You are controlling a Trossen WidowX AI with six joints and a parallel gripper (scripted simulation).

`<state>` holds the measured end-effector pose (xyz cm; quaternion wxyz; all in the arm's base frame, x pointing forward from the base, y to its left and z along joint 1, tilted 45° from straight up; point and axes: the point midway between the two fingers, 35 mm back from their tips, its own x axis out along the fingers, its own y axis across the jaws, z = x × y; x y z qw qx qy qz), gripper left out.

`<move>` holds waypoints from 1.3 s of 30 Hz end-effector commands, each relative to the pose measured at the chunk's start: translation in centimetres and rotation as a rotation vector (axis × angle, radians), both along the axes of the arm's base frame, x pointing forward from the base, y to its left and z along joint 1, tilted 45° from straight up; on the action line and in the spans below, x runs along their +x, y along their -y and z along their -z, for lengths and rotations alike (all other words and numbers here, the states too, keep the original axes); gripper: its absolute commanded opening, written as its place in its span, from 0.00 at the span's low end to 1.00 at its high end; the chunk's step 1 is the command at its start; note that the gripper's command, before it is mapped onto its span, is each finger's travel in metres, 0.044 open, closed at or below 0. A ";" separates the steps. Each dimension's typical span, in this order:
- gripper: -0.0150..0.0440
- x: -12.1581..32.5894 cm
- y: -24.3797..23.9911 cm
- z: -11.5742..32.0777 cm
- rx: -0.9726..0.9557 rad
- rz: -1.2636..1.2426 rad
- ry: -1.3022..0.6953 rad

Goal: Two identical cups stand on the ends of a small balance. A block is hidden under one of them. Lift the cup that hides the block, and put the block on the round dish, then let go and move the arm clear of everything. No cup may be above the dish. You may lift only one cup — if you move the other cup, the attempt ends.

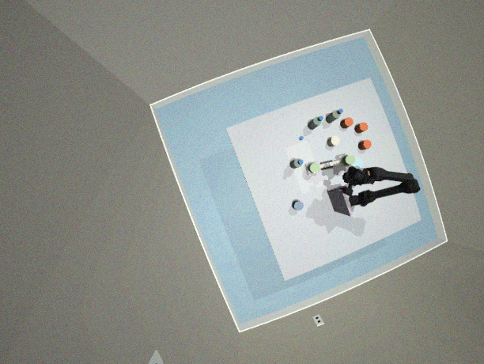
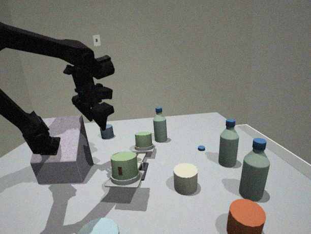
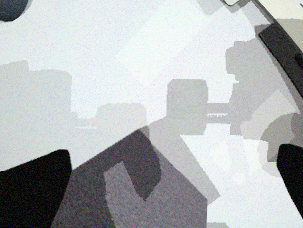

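Fingers point(image 2: 101, 119) released, holding nothing, above table point(image 2: 254, 132) between box point(image 2: 63, 152) and near cup point(image 2: 124, 165).

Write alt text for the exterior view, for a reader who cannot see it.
A black arm's open, empty gripper hangs above the table, to the left of two green cups standing on a small balance. Bottles, cylinders, a purple-grey block and a pale round dish surround them.

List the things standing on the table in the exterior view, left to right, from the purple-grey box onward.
Purple-grey box → near green cup on the balance → small green bottle with blue cap → cream cylinder → small blue disc → middle green bottle → nearest green bottle.
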<state>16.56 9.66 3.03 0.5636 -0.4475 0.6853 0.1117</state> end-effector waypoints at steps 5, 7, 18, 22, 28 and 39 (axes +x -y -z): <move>1.00 0.0 0.4 -0.5 -0.095 0.083 0.206; 1.00 0.1 0.4 -0.7 -0.109 0.101 0.264; 1.00 0.5 -0.1 -1.9 -0.127 0.180 0.604; 1.00 0.7 -0.5 -2.4 -0.104 0.201 0.732; 1.00 0.9 -1.3 -3.3 -0.039 0.226 0.920; 1.00 0.9 -2.5 -4.5 0.091 0.248 1.141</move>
